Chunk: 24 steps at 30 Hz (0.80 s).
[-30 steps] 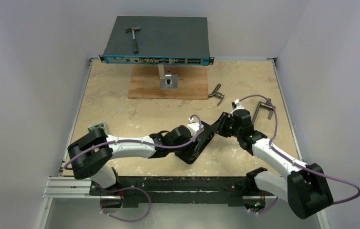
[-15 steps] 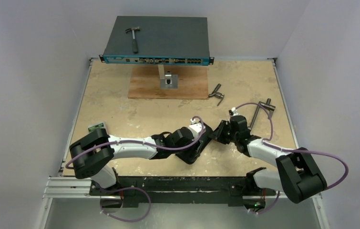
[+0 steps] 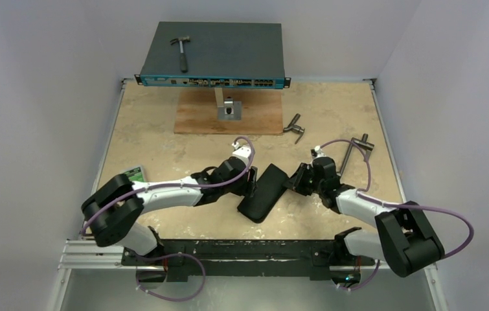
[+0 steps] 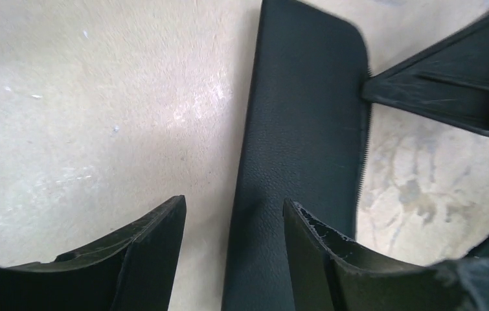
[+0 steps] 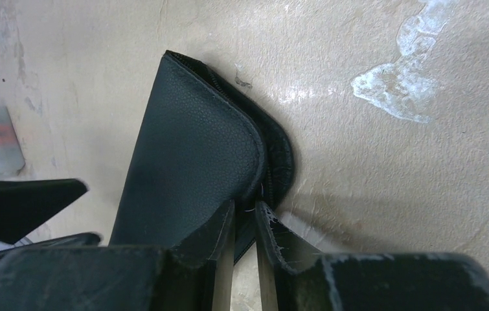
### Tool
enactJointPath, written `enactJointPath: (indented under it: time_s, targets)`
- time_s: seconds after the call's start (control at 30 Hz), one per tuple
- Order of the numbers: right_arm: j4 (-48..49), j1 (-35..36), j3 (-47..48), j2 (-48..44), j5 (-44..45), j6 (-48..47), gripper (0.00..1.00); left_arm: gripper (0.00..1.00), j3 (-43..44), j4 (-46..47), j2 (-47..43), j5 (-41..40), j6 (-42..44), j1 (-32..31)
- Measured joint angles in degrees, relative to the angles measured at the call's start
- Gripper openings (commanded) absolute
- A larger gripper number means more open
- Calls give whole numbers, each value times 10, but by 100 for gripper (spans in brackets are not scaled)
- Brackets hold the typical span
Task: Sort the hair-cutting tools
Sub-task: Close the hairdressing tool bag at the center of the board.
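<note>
A black zippered case (image 3: 264,192) lies slantwise on the counter (image 3: 157,146) between the two arms; the hair-cutting tools themselves are hidden from view. The left gripper (image 4: 232,210) hangs over the case's long edge, jaws wide and holding nothing. The right gripper (image 5: 245,210) has its jaws drawn narrow, pinching the case's zippered corner.

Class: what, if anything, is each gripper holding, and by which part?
Right gripper pinches the black case by the zipper edge at its rounded end. Left gripper is open, holding nothing.

Pouch (image 3: 262,193) left of right hand (image 3: 291,183)
</note>
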Motion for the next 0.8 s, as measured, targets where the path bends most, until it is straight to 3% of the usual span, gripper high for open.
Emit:
enactJointPath:
  time_s: [0.17, 0.43, 0.8]
  targets:
    - [-12, 0, 0, -10, 0, 0, 31, 56, 15, 0, 75, 19, -12, 4]
    - [-69, 1, 0, -78, -2, 4, 49, 54, 3, 31, 78, 41, -28, 5]
    - [-72, 1, -38, -95, -35, 34, 51, 54, -21, 69, 73, 45, -44, 4]
